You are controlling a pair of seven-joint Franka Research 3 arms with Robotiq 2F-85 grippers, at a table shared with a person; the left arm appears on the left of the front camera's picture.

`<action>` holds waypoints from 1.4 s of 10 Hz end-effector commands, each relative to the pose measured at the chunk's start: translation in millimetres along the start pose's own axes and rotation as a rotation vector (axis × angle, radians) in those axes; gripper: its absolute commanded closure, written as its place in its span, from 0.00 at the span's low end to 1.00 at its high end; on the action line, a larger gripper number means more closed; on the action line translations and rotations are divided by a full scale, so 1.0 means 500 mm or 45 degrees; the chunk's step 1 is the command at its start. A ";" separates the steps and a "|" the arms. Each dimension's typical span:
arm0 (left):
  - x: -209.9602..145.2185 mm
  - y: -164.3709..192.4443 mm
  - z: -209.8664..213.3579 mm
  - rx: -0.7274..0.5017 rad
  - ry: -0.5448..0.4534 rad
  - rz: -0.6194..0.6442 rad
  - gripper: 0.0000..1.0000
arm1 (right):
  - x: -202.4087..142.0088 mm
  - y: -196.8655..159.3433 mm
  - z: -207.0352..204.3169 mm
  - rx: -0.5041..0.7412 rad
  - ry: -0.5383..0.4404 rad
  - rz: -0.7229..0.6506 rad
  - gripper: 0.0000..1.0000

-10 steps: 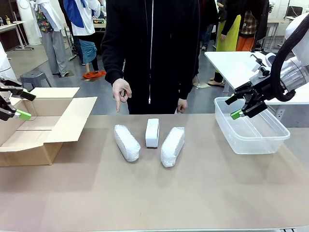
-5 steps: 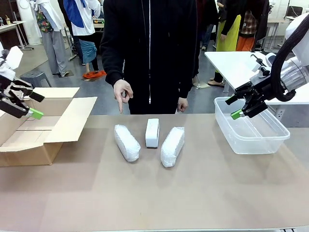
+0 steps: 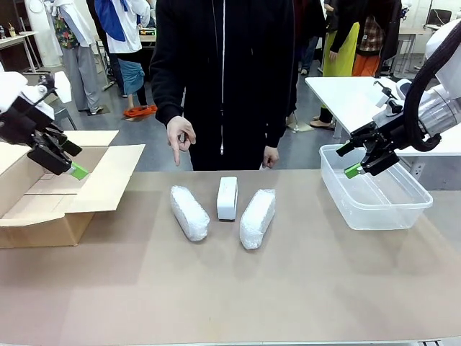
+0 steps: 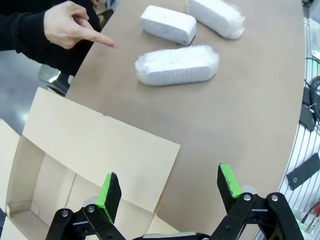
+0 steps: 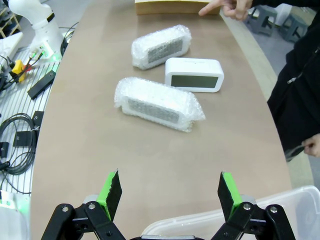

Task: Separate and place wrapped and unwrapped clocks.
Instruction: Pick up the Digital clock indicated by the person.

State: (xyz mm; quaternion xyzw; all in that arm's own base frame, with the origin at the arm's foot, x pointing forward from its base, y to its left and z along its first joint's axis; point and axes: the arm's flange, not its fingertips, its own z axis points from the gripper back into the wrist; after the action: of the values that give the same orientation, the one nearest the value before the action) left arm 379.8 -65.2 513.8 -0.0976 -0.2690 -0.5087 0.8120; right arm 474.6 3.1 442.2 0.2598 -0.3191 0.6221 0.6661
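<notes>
At nine o'clock the left gripper [image 3: 74,160] hovers over the cardboard box [image 3: 43,216], fingers spread and empty. I'd bring it squarely across the left wrapped clock's [image 3: 189,213] narrow width. Toward twelve, that puffy, bubbly bundle and the right wrapped clock [image 3: 257,218] flank a smooth white bare clock [image 3: 227,197]. At three, the right gripper [image 3: 351,160], equally spread, hangs above the clear tub [image 3: 403,209].

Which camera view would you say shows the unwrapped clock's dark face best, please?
The right wrist view: the unwrapped clock lies with its dark face toward that camera. The front and left wrist views show its white shell, face turned away.
</notes>
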 end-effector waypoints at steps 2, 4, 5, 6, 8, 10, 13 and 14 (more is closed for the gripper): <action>0.040 -0.005 -0.041 0.018 0.060 -0.094 0.00 | -0.001 -0.003 -0.005 -0.002 -0.039 0.003 0.00; 0.079 -0.001 -0.080 0.063 0.078 -0.168 0.00 | -0.001 -0.003 -0.005 -0.002 -0.039 0.003 0.00; 0.096 0.010 -0.109 0.075 0.074 -0.240 0.00 | -0.001 -0.003 -0.005 -0.002 -0.039 0.003 0.00; 0.108 0.018 -0.130 0.137 0.037 -0.386 0.00 | -0.001 -0.003 -0.005 -0.002 -0.039 0.003 0.00; 0.128 0.030 -0.158 0.022 0.067 -0.536 0.00 | -0.001 -0.003 -0.005 -0.002 -0.039 0.003 0.00; 0.150 0.043 -0.181 -0.106 0.071 -0.728 0.00 | -0.001 -0.003 -0.005 -0.002 -0.039 0.003 0.00; 0.180 0.047 -0.222 -0.258 0.091 -0.998 0.00 | -0.001 -0.003 -0.005 -0.002 -0.039 0.003 0.00; 0.194 0.045 -0.243 -0.312 0.093 -1.065 0.00 | -0.001 -0.003 -0.005 -0.002 -0.039 0.003 0.00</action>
State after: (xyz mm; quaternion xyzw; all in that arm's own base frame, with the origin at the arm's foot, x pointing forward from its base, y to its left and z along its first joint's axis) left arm 459.9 -180.8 467.7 -0.0475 -0.1978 -0.8083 0.5525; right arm 474.4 3.3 441.9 0.2609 -0.3186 0.6222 0.6658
